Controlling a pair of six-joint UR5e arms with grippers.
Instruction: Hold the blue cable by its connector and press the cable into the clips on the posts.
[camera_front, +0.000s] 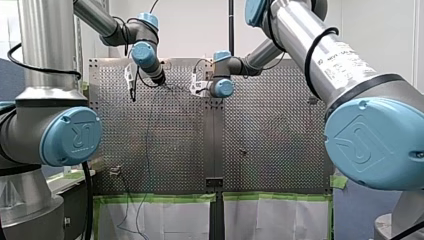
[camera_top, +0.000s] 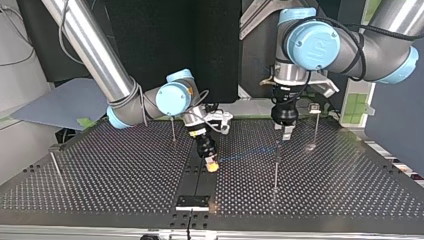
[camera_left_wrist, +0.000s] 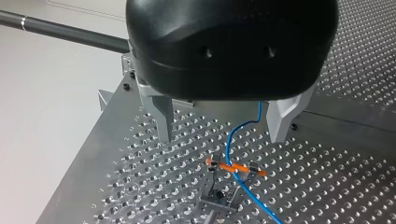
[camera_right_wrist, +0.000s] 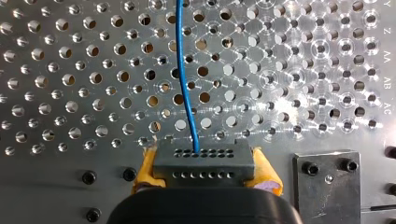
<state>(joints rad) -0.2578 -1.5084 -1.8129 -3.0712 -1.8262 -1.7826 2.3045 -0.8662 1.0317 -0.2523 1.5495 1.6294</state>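
Observation:
In the right wrist view my right gripper (camera_right_wrist: 202, 157) is shut with its yellow pads (camera_right_wrist: 264, 169) on a dark grey connector (camera_right_wrist: 205, 170). The blue cable (camera_right_wrist: 186, 84) leaves the connector and runs straight ahead over the perforated table. In the left wrist view my left gripper (camera_left_wrist: 222, 138) stands open, its metal fingers (camera_left_wrist: 163, 119) on either side of the blue cable (camera_left_wrist: 231, 140). Below it, the cable crosses a clip with orange tips (camera_left_wrist: 233, 167) on a post. In the top view my right gripper (camera_top: 211, 165) is low near the middle and my left gripper (camera_top: 285, 131) hangs over a thin post (camera_top: 276, 167).
More thin posts stand on the table: one (camera_top: 316, 125) at the top view's right, one (camera_top: 173, 129) behind my right gripper, one (camera_top: 55, 165) at the far left. A small bolted plate (camera_right_wrist: 327, 179) lies beside my right gripper. The table's edge (camera_left_wrist: 84, 154) is near my left gripper.

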